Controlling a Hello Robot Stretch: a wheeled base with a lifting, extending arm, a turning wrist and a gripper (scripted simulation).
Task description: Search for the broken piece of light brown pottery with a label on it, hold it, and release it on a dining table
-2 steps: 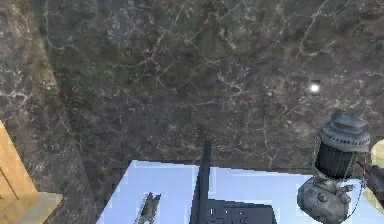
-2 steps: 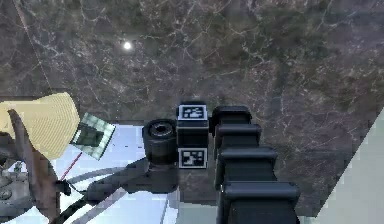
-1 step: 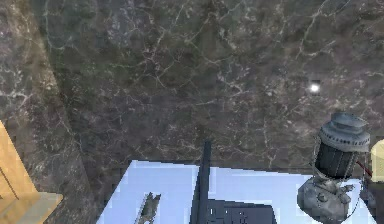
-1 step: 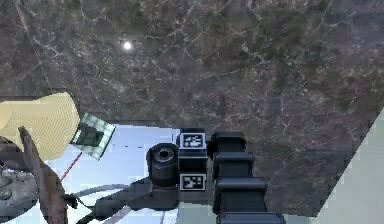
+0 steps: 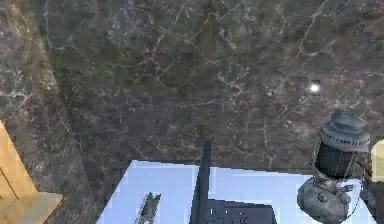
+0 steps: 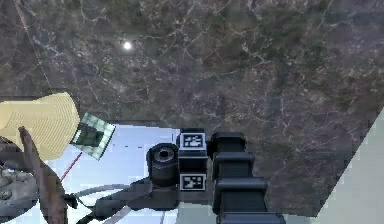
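Pottery piece, one, light brown, rests on one white table near one pincer (its hold: cannot tell).

Marble wall close behind table; tan pottery piece, lantern crowd one end; free tabletop beside.

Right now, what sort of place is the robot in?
Probably indoors in a house, at a table or desk set against a wall. A pale tabletop meets a dark marbled wall, and a grey lantern stands on it, near a flat dark device, perhaps a laptop.
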